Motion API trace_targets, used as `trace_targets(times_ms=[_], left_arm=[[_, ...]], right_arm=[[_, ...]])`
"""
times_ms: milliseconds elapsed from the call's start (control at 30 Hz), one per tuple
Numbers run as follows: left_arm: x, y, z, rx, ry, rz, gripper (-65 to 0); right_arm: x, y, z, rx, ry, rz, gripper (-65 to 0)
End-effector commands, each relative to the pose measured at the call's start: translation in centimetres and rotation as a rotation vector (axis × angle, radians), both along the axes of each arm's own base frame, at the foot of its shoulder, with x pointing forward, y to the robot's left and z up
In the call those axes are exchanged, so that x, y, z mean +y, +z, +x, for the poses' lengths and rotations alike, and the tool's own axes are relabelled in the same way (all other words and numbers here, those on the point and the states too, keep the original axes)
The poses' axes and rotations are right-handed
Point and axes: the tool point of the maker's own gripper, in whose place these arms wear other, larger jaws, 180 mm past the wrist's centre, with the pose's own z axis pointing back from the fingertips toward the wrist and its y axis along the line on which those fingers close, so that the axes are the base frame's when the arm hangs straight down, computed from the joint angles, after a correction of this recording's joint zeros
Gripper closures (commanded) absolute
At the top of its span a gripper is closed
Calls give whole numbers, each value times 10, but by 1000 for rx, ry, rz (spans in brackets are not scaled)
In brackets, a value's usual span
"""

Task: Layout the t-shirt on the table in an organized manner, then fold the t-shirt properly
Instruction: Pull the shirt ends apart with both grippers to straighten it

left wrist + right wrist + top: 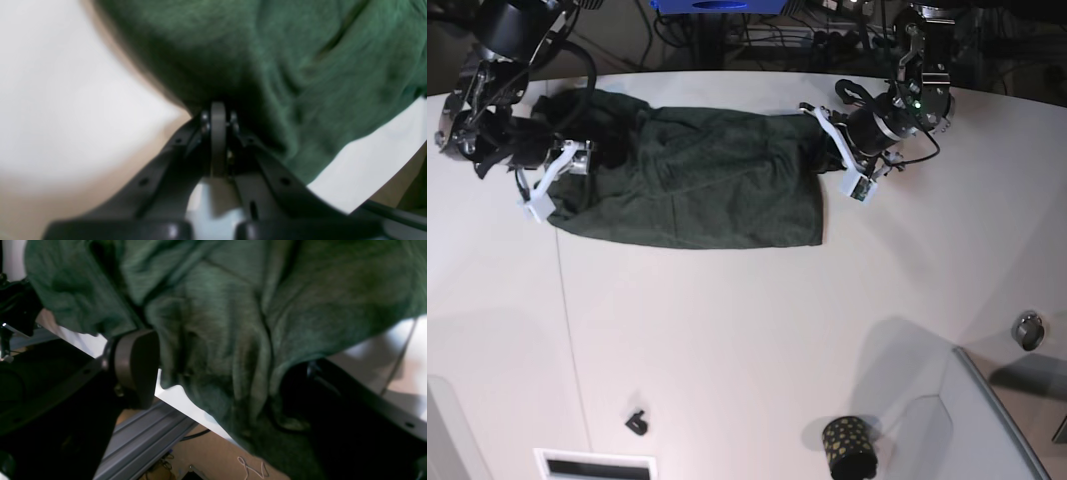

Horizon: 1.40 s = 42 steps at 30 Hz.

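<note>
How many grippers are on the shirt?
2: left gripper shut on the shirt at its base-view right end, right gripper wide around the other end.

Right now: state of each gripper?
Left gripper: shut on the t-shirt.
Right gripper: open, jaws astride t-shirt fabric.

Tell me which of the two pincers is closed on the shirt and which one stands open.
The left pincer is closed on the t-shirt edge. The right pincer stands open, its fingers spread around bunched cloth.
</note>
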Motion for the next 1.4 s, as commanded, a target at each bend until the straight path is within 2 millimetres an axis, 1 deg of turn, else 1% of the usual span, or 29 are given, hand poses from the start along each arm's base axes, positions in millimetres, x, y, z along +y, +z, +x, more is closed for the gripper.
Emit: trace_targets(times_ms=[0, 100, 133, 167, 300, 433, 467, 500, 533, 567, 633, 700, 767, 833, 900, 1033, 1267, 1367], left_arm=[[3, 8, 8, -35, 4, -9, 0], [5, 10, 9, -40, 3, -5, 0], [5, 10, 9, -41, 3, -5, 0], [5, 10, 10, -43, 3, -4, 0], [5, 10, 10, -43, 3, -4, 0], [6, 9, 9, -38, 4, -4, 0], [6, 9, 9, -37, 4, -4, 0], [6, 9, 9, -37, 4, -4, 0], [6, 9, 9, -37, 4, -4, 0], [6, 9, 9, -38, 4, -4, 0], [5, 11, 13, -46, 2, -4, 0], [5, 12, 16, -49, 2, -3, 0], [4, 12, 17, -52, 0, -5, 0], [1, 12, 17, -51, -4, -9, 0], [-1, 12, 17, -51, -5, -12, 0], [-1, 13, 17, -52, -5, -13, 0], [-5, 14, 17, -56, -3, -26, 0], [-11, 14, 17, -57, -2, -34, 0]], right_arm=[[-2, -5, -9, 49, 23, -27, -494], [-2, -5, -7, 46, 23, -25, -492], [-2, -3, -4, 37, 21, -25, -485], [-1, -3, -2, 27, 14, -24, -458], [-2, 0, 12, -38, -22, -24, -303], [-6, 5, 26, -100, -58, -29, -185], [-7, 5, 27, -103, -59, -33, -143], [-10, 7, 29, -111, -60, -41, -87], [-15, 8, 31, -112, -53, -54, -11], [-18, 9, 32, -112, -50, -60, 0], [-20, 10, 33, -113, -49, -65, -21], [-23, 16, 37, -135, -49, -80, -2], [-28, 26, 42, -171, -45, -110, -6], [-26, 35, 40, -181, 4, -144, -6], [-24, 51, 44, -218, 49, -188, -6], [-3, 73, 45, -290, 117, -215, -6], [54, 98, 46, -399, 302, -200, -6], [73, 110, 47, -447, 364, -195, -6]])
